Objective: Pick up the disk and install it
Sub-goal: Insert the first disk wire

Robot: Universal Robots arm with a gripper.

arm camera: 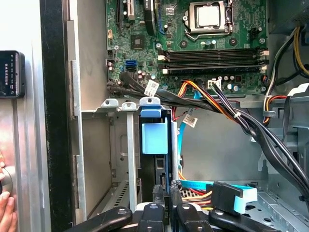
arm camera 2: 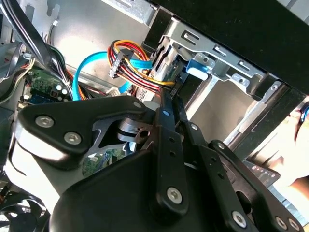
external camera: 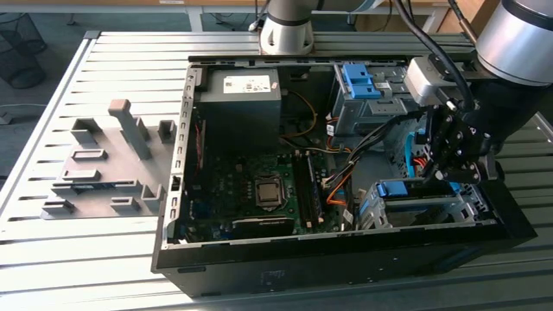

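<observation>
The disk (external camera: 402,189) stands on edge in the grey metal drive cage (external camera: 432,210) at the front corner of the open computer case, on the exterior view's right. Of the disk, the blue plastic frame end (arm camera: 154,135) shows between the cage walls (arm camera: 120,125); the silver body is hidden. My gripper (external camera: 445,175) hangs just above and beside that blue end. In both wrist views the black fingers (arm camera: 157,195) lie close together, with something thin between them. Their tips (arm camera 2: 169,96) are a short way from the blue tab (arm camera 2: 197,67).
The case holds a green motherboard (external camera: 259,188), a grey box with a white sticker (external camera: 242,97), a second cage with blue clips (external camera: 363,81), and cable bundles (arm camera: 217,106) next to the gripper. A grey fixture (external camera: 103,162) lies on the slatted table. A person's hand (arm camera: 4,212) is outside the case wall.
</observation>
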